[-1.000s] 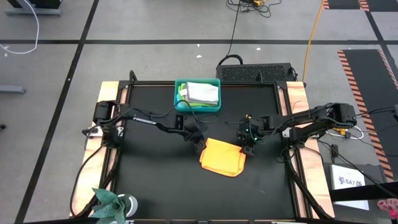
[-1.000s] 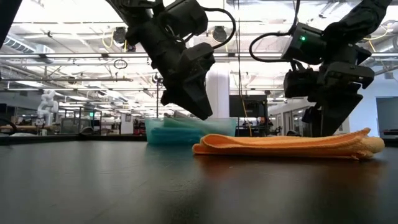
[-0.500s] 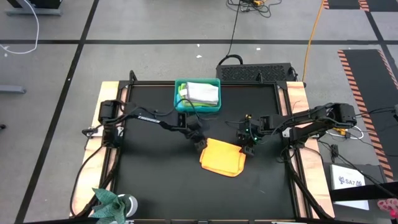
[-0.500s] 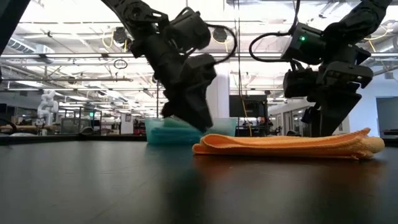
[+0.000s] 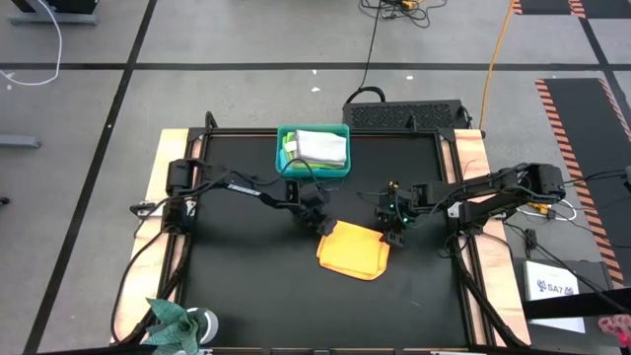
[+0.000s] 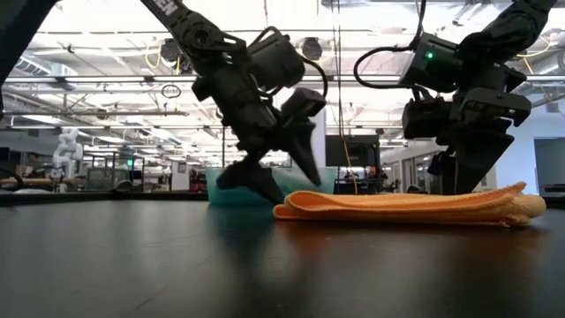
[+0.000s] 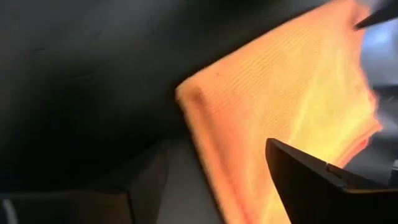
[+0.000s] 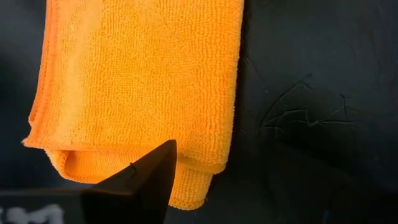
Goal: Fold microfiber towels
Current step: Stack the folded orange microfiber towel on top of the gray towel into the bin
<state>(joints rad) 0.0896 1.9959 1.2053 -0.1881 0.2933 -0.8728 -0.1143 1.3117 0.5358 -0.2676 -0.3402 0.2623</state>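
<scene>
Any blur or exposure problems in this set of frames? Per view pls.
Left wrist view: the orange towel is smeared and soft, with blown highlights toward one edge. Right wrist view: sharp, the towel's weave is crisp. Low view: backlit by bright ceiling lights, so both arms read as silhouettes; the left end effector is slightly blurred. High view: evenly lit, no glare on the black table.

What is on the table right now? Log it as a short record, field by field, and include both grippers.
towel: folded orange-yellow microfiber towel, flat on the black table
bin: teal plastic bin at the table's far edge, holding folded cloths
left gripper: open, low at the towel's left corner, holding nothing
right gripper: open, at the towel's right far corner
</scene>
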